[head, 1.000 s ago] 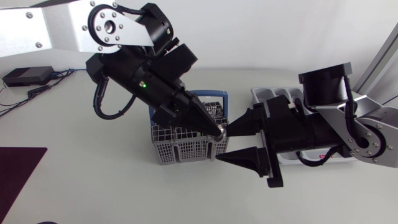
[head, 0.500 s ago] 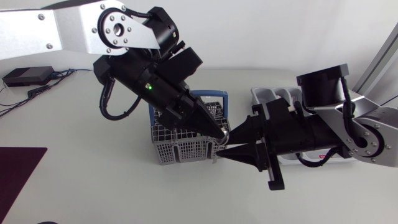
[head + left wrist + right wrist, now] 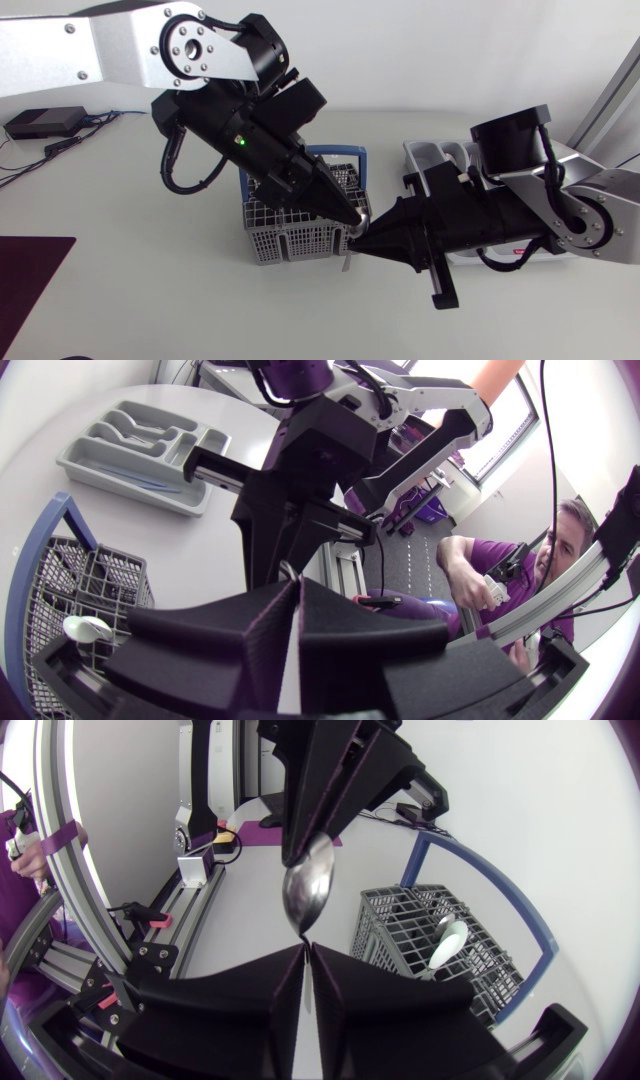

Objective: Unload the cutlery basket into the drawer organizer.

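As our two arms met above the table [image 3: 150,310], we recorded the following. Item: one metal spoon [image 3: 307,890], held in the air just beside the basket's corner nearest our right arm, its bowl toward the left gripper and its handle toward the right, clear of both basket and organizer. Item: left gripper [image 3: 351,212], reaching over the basket, fingers pressed together and pinching the tip of the spoon's bowl. Item: right gripper [image 3: 362,243], fingers drawn in to a narrow slit and gripping the spoon's neck just under the bowl, so that we held the spoon from both ends. Item: one grey wire basket [image 3: 285,238] with a blue handle, standing on the table under the left gripper, a pale spoon [image 3: 447,943] lying in one compartment; its other contents we could not make out. Item: one grey organizer [image 3: 120,445], set apart from the basket beyond our right arm, some cutlery lying in its slots. Item: one dark mat [image 3: 30,275] at the table's near left edge. Item: one small black box [image 3: 45,122] with cables at the far left.
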`<state>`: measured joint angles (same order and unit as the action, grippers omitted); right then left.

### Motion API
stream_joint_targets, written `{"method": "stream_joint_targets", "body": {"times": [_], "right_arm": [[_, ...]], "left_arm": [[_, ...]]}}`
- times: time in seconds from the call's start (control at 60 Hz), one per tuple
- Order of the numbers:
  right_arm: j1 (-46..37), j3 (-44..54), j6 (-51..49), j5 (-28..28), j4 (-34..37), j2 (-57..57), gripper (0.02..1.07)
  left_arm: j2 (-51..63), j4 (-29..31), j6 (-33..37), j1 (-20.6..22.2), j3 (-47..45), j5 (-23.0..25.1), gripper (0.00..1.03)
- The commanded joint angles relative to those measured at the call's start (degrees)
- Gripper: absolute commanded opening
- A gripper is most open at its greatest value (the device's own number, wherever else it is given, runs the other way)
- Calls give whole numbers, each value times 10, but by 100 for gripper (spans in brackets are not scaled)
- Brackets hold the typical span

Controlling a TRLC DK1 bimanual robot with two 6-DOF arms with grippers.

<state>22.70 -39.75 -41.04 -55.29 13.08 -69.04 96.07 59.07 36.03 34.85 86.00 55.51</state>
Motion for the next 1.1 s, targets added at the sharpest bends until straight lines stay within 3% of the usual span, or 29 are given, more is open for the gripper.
{"method": "stream_joint_targets", "body": {"times": [0.0,0.067,0.15,0.35,0.383,0.483,0.583,0.717,0.85,1.033,1.083], "right_arm": [[10,-8,-16,-5,12,-1,9],[13,-3,-16,-5,12,2,9],[15,-2,-16,-3,17,6,8],[16,4,-16,5,27,19,8],[16,5,-17,9,34,24,8],[0,7,-22,18,47,38,8],[-35,10,-27,33,63,55,8],[-89,26,-35,86,66,91,8],[-136,40,-55,144,65,111,8],[-186,95,-99,243,30,138,8],[-201,115,-111,264,11,147,8]], "left_arm": [[5,5,14,-1,16,12,23],[5,5,14,-2,17,12,25],[5,5,13,-6,22,12,43],[1,3,11,-10,26,12,61],[-1,2,11,-14,26,12,68],[-12,-6,8,-33,27,11,79],[-29,-19,3,-56,20,1,84],[-62,-97,-37,-80,-24,-73,90],[-77,-137,-53,-81,-65,-144,90],[-96,-187,-96,-37,-122,-277,90],[-98,-187,-108,-29,-128,-293,90]]}}
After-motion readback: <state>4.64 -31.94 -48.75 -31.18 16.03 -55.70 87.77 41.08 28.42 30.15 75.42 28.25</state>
